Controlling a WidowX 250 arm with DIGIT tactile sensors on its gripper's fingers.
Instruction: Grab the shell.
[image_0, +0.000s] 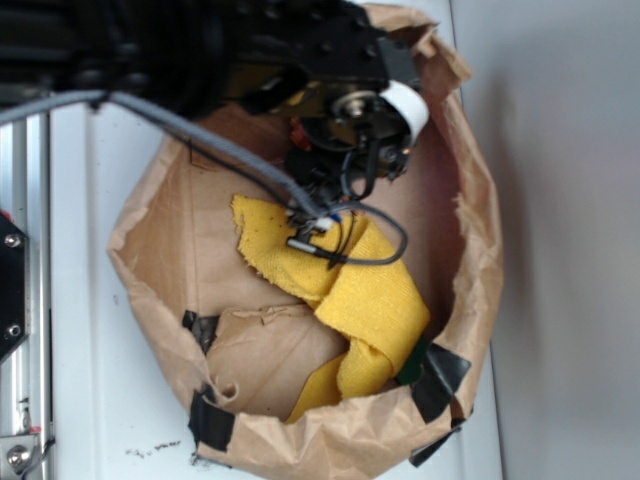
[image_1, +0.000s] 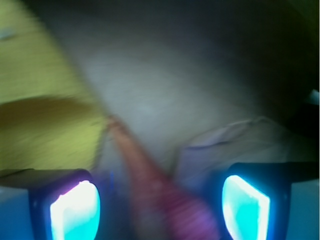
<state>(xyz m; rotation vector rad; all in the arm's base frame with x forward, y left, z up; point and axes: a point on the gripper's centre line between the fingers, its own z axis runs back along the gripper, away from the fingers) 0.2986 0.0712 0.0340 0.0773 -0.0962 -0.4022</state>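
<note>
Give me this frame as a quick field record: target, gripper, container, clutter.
target: shell, orange-brown, lying between the fingers in the wrist view; hidden under the arm in the exterior view
gripper: gripper open, one finger either side of the shell, not closed on it
container: brown paper bag, rim rolled down, black tape patches
clutter: yellow cloth folded inside the bag, next to the shell

the shell (image_1: 150, 175) showed only in the blurred wrist view: a long orange-brown spindle lying slantwise on the pale floor of the bag. its thin tail pointed up-left and its wider ridged, pinkish end lay toward the bottom edge of the view.
</note>
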